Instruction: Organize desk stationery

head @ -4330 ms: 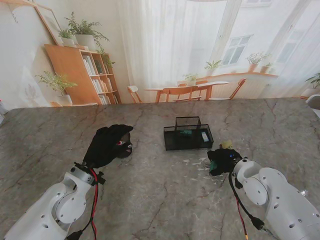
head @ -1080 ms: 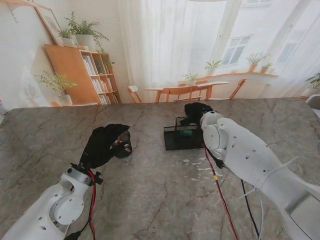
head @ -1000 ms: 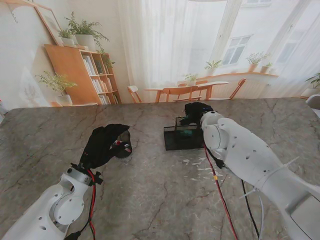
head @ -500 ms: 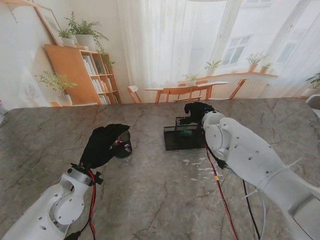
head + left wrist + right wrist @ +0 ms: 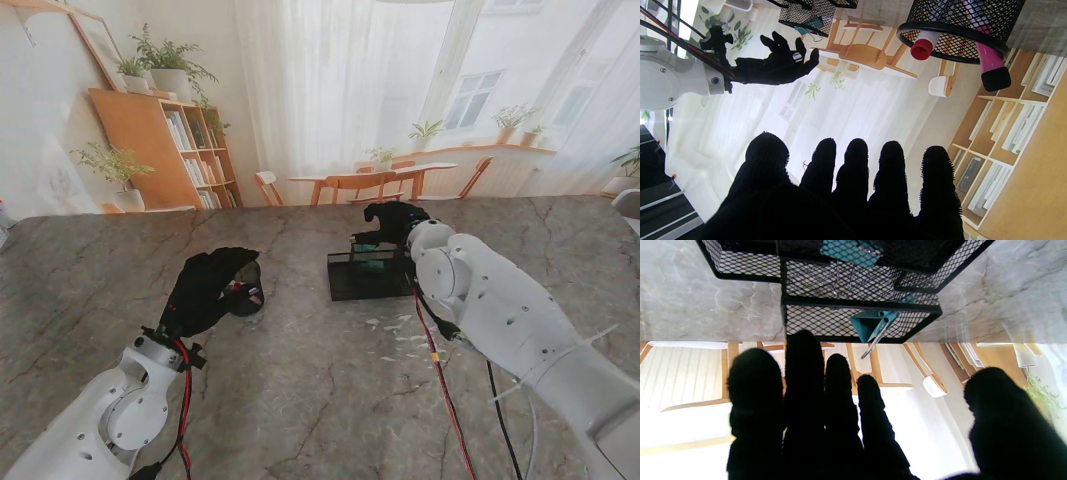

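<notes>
While the right hand point(image 5: 388, 222) hovers over the mesh organizer point(image 5: 366, 275), fingers spread and empty, a teal binder clip point(image 5: 870, 326) sits in its tall compartment (tilted); lowering carelessly could catch the rim and shove the tray.

From the stand above our shoulders, we look down across the grey marbled table top point(image 5: 300, 400) toward a printed room backdrop, both white arms rising from the near corners. Our left wrist camera looks along the black-gloved left hand point(image 5: 846, 193), close to the round black mesh pen cup point(image 5: 960, 30), with the table inverted. Our right wrist camera looks along the black-gloved right hand point(image 5: 826, 413), very near the black wire-mesh desk tray point(image 5: 853, 303). The stand and left wrist views share that tray point(image 5: 368, 272), the cup point(image 5: 245, 297) and the right hand point(image 5: 392, 222); the left wrist view also catches the tray point(image 5: 806, 15).
</notes>
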Available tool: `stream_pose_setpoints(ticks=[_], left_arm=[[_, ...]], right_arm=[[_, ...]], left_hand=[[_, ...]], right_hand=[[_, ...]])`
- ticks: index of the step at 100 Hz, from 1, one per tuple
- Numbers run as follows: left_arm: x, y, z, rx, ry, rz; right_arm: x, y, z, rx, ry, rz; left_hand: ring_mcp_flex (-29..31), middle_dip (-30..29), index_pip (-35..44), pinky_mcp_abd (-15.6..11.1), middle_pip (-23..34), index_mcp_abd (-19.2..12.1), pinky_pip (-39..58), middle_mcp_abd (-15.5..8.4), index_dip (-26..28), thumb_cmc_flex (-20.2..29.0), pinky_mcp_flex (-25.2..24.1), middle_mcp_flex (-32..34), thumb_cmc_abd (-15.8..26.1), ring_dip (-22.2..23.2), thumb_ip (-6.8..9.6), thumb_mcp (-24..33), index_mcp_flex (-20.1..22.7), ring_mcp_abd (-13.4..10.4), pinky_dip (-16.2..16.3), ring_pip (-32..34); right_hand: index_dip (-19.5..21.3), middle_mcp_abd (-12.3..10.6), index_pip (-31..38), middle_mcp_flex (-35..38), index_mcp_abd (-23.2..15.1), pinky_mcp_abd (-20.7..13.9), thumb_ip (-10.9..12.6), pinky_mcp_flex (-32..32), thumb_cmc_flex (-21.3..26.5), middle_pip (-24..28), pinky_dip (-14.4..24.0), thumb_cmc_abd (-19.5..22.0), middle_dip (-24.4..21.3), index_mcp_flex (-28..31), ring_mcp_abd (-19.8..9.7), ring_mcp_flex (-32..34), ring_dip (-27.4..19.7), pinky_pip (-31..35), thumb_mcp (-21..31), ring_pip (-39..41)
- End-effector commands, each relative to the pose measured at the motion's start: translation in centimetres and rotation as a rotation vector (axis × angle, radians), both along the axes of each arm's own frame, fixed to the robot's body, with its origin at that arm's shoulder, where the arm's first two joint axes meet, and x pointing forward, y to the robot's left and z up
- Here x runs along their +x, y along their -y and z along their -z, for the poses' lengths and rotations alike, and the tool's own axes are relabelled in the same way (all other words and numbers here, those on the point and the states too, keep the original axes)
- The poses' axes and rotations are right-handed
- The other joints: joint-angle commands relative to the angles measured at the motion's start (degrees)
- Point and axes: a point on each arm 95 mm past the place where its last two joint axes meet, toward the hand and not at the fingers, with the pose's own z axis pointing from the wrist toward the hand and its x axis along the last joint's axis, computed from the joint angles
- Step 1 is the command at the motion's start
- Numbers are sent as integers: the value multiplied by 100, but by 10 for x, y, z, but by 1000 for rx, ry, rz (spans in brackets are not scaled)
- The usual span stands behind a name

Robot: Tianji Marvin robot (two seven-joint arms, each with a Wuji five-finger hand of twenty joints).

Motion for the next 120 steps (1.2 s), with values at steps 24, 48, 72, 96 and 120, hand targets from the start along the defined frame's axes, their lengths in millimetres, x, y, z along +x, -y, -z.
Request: stream_pose_setpoints(ticks=[24,48,72,96,120], left_arm=[[-2,1,1,-9,1,-1],[-2,1,1,-10,1,1],[-2,3,1,-10,0,9],[-2,5,1,-8,-4,18],[0,8,2,-6,-12,32]], right_arm=[[-2,3,10,-7,-40,14],[-11,12,-2,-3,0,-38],[-29,24,-24,-4,50,-117],[-54,46,-37,-40,67,-188],[-80,84,-31,-164,11,-226]], left_hand=[[105,32,36,-60,-15,-53,-92,-117,22,86,-34,44,326,27,85,-108,126,-121,-49,0],[108,31,36,-64,-18,-64,-100,-124,22,86,-41,39,333,26,85,-106,127,-130,-50,-2],[104,31,34,-58,-17,-63,-100,-115,21,90,-40,40,331,26,86,-105,121,-122,-48,-3],[103,30,36,-60,-19,-58,-106,-105,22,82,-46,35,329,27,86,-108,127,-125,-49,-2],[102,30,35,-59,-19,-65,-105,-115,23,87,-43,35,337,29,86,-107,124,-124,-46,0]], right_hand=[[32,-228,2,707,312,206,192,160,43,454,125,235,50,326,32,188,70,259,-63,59],[-142,418,-393,-396,-411,828,194,-944,-364,-822,376,447,-487,-422,620,-718,-57,-152,-44,-819],[-421,579,-698,-1081,-463,1292,182,-2180,-518,-2104,760,512,-784,-753,1114,-1629,-207,-805,6,-2104],[-688,336,-1067,-1984,-389,786,179,-5029,-523,-3263,125,609,-1305,-1182,738,-3607,-829,-2535,-64,-4398],[-737,120,-1560,-3005,-388,56,215,-5654,-345,-3744,-804,676,-1672,-2003,312,-4745,-1070,-3714,-161,-5234]])
